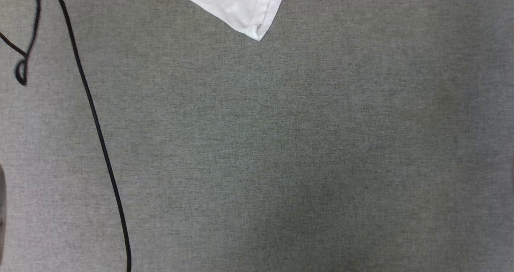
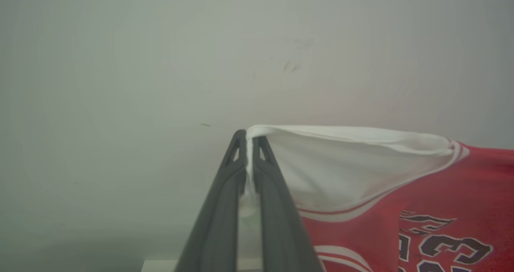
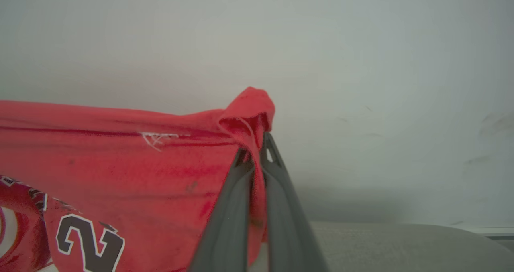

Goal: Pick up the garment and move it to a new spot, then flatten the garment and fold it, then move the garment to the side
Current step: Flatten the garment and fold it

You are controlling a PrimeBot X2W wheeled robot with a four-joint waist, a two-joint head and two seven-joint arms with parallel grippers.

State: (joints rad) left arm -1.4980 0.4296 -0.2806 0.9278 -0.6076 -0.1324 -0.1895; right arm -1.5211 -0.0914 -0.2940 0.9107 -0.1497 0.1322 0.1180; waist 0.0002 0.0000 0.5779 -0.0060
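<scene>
Left gripper (image 2: 249, 137) pinched tight on the hem of the white sleeve (image 2: 341, 163) of a numbered red jersey (image 2: 401, 199), cloth squeezed between its dark fingers. Right gripper (image 3: 253, 143) clamped on a bunched red edge of the same jersey, which hangs stretched between the two. In the head view, a white corner of the jersey shows at the far edge over grey carpet (image 1: 281, 143), with a black cable (image 1: 96, 119) at left.

Head view evenly lit, soft shadow patch low centre, thin cable (image 1: 34, 27) at upper left smeared; both wrist views hazy, low-contrast, soft-focused, darker toward corners.
</scene>
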